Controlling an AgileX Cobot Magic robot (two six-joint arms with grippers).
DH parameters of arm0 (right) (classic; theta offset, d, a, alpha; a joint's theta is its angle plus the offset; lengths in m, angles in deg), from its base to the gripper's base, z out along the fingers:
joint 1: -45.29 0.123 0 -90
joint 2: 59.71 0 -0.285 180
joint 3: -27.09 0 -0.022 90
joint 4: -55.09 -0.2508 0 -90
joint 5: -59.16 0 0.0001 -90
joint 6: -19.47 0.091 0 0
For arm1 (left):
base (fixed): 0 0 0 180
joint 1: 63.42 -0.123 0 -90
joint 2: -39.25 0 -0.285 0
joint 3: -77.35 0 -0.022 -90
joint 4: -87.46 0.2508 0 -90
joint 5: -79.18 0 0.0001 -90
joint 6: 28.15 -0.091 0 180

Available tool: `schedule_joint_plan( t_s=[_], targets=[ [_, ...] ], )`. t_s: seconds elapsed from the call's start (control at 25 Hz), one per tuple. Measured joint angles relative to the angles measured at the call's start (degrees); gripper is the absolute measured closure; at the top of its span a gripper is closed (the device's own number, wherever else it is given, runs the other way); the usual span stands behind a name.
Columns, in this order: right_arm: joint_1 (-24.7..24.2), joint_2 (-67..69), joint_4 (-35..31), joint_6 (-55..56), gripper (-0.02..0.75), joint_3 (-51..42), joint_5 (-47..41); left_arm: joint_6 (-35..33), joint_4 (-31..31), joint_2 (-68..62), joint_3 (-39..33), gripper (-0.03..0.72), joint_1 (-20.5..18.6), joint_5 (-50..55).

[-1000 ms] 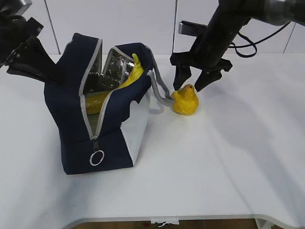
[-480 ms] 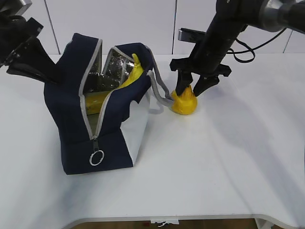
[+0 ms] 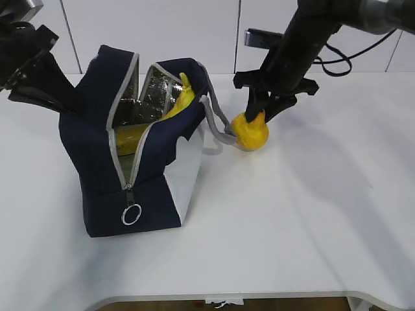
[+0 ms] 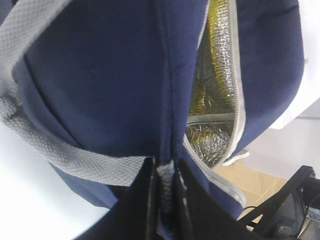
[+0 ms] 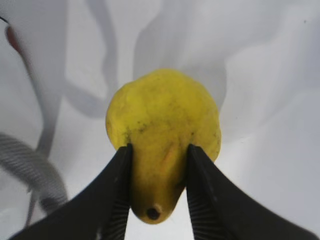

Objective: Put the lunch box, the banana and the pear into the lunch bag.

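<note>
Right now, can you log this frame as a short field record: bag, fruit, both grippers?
lunch bag: unzipped, mouth open, foil lining showing
banana: inside the bag, tip poking out
pear: on the table, beside the bag's rope handle
right gripper: jaws closed on the pear's upper part
left gripper: pinching the bag's fabric seam
lunch box: not visible

Lunch bag (image 3: 97, 155): navy-blue fabric, white lower side panel, grey zipper tape, grey woven rope handles, crinkled silver foil lining. Banana (image 3: 183, 97): yellow. Pear (image 3: 251, 135): yellow-orange, faint dark flecks, dark stem end. Right gripper (image 3: 262, 107) fingers black. Table (image 3: 311, 220): plain white.
</note>
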Motion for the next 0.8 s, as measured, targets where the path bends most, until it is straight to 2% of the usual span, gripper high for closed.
schedule_joint_plan(
  t_s=[0.36, 0.48, 0.72, 0.8],
  targets=[
    [0.1, -12.1, -1.1, 0.0, 0.479, -0.1, -0.1, 0.0, 0.1, 0.0, 0.0, 0.671, 0.0, 0.0],
    [0.1, -13.8, -6.7, 0.0, 0.479, 1.2, -0.9, 0.0, 0.1, 0.0, 0.0, 0.67, 0.0, 0.0],
    [0.3, -13.8, -23.6, -3.6, 0.48, 3.5, -1.0, 0.0, 0.2, 0.0, 0.0, 0.67, 0.0, 0.0],
    [1.0, -13.8, -25.4, -4.6, 0.48, 3.5, -1.0, 0.0, 0.2, 0.0, 0.0, 0.671, 0.0, 0.0]
  ],
)
